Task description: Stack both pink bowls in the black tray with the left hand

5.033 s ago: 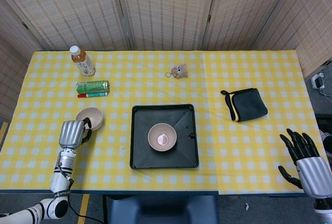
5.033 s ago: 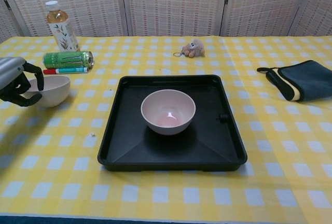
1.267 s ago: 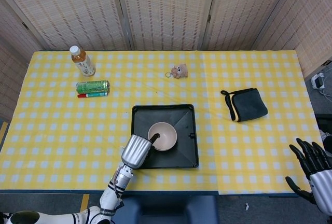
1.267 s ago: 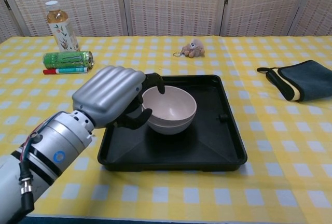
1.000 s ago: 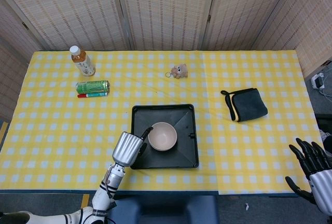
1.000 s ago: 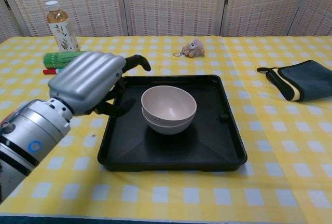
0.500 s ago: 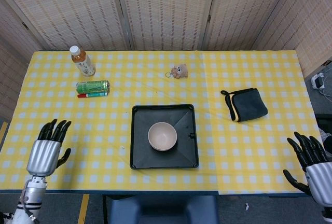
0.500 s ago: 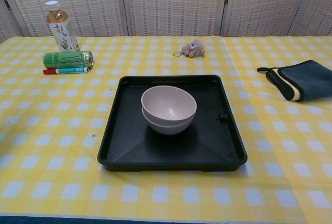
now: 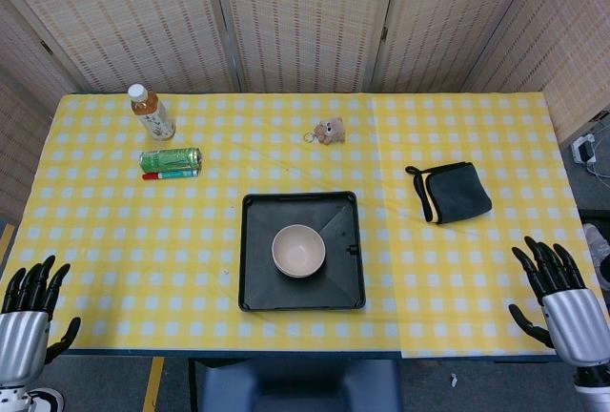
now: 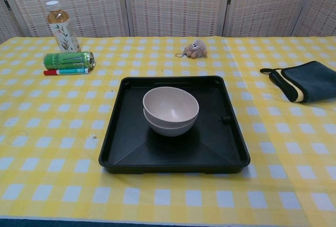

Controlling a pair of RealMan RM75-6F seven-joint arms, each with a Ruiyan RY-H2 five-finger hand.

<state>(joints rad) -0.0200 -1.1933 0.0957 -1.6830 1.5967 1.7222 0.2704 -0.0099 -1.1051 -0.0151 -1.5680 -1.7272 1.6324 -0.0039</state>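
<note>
**Bowls stacked in tray, both hands empty**

The two pink bowls [image 9: 298, 250] sit nested in the middle of the black tray [image 9: 259, 290]. The left hand [image 9: 23, 324], lower left corner, and the right hand [image 9: 564, 308], lower right, have fingers spread, holding nothing.

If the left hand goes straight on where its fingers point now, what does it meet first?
Probably nothing soon: the left hand points up along the table's left edge. The green can and the bottle lie further right. Height is unclear.
</note>
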